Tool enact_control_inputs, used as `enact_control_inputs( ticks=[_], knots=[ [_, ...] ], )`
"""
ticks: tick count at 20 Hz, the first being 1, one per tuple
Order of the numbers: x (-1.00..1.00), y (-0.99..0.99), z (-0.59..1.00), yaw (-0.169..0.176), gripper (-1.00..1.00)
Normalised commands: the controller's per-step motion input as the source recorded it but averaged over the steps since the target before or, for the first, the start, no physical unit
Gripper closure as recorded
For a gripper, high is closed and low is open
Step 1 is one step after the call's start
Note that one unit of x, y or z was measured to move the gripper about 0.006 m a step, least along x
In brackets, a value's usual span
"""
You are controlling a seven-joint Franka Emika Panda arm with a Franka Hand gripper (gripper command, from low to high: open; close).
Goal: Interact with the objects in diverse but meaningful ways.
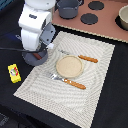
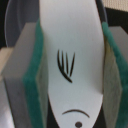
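Fingers: in your wrist view the fingers [image 2: 72, 75] are clamped on the white fish [image 2: 72, 65], one green pad [image 2: 37, 80] pressed against each flank.
Fish: white body with black fin strokes at its middle and a curved black mouth line with a dot near its narrower end — it fills most of the wrist view, held lengthwise between the pads.
Arm: in the exterior view the white arm [image 1: 36, 25] stands beside the mat on the exterior view's left, and it hides the fingers and most of the fish from you there.
Frying pan: the grey frying pan [image 1: 35, 56] sits directly under the arm; you cannot tell from either view whether the fish touches the pan.
Yellow packet: the yellow packet [image 1: 14, 73] with a red mark lies on the dark desk [image 1: 107, 100], just off the mat's edge on the exterior view's left.
Mat: a pale striped placemat [image 1: 95, 65] covers the middle of the desk.
Plate: a round wooden plate [image 1: 69, 66] rests at the mat's centre — an orange-handled knife [image 1: 82, 57] on its far side, an orange-handled fork [image 1: 67, 81] on its near side.
Background: a grey pot [image 1: 67, 7] stands on a toy stove top [image 1: 100, 22] with dark round burners.
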Motion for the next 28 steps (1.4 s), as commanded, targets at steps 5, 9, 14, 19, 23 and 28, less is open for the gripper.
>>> enact_control_inputs(
  ticks=[5,9,14,19,23,28],
  knots=[
    [-0.89,-0.12,-0.39,0.0,1.0],
    [-0.52,-0.04,0.15,-0.017,-1.0],
    [-0.3,-0.03,0.45,-0.051,-1.0],
    [-0.24,-0.09,0.5,-0.066,-1.0],
    [0.05,-0.35,0.48,-0.084,-1.0],
    [0.12,-0.54,0.2,-0.071,-1.0]
  ],
)
